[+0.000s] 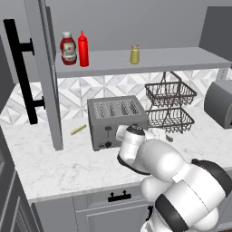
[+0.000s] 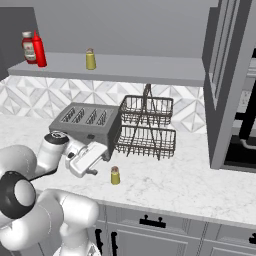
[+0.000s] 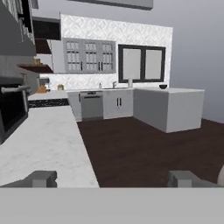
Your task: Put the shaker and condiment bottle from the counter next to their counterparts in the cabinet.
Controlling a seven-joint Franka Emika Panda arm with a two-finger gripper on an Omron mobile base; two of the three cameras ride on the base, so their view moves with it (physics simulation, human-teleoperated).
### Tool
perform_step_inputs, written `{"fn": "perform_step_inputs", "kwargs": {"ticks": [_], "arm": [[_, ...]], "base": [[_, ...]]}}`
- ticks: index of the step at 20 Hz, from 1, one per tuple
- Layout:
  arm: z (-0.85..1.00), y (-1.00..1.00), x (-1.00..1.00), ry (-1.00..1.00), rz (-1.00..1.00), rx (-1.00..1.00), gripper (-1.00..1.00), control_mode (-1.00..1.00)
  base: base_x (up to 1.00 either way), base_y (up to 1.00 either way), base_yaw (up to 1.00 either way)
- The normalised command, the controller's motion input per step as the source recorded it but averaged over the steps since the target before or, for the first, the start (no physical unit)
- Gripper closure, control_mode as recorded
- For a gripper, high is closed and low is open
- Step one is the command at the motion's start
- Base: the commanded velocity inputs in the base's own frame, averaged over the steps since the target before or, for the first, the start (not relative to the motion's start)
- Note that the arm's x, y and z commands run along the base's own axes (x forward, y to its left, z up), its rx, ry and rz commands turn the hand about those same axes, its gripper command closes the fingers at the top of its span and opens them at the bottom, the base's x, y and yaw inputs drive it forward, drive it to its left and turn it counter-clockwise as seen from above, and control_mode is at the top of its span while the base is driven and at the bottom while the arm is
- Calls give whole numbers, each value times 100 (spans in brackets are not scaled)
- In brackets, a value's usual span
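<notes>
The tool (image 2: 94, 161) is seen low over the worktop (image 2: 190, 182), just in front of the toaster (image 2: 85, 122), and it is held level, pointing along the worktop toward the right. Its jaws are spread wide and nothing is held between them; in the hand view the 2 fingertips (image 3: 41, 178) are seen far apart at the bottom, with the worktop edge and a dark floor beyond them.

The shaker (image 2: 115, 175) is left standing upright on the worktop, near the tool's tip but apart from it, in front of the 2-tier wire basket (image 2: 147, 127).

On the cabinet shelf (image 1: 181, 58) the slim red bottle (image 1: 83, 49) is set upright just beside the stout ketchup bottle (image 1: 68, 48) at the left end. A yellow shaker (image 1: 134, 54) is placed alone further right on the same shelf. The cabinet door (image 1: 45, 72) with its black bar handle (image 1: 20, 68) is swung open at the left.
</notes>
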Motion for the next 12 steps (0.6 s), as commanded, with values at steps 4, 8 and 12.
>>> {"fn": "perform_step_inputs", "kwargs": {"ticks": [4, 8, 12], "arm": [[0, 3, 19, 11, 1, 0, -100, -100], [0, 4, 26, 22, 3, 0, -100, -100], [-7, 1, 7, 23, 3, 0, -100, -100]], "base": [[0, 0, 0], [0, 0, 0], [0, 0, 0]]}}
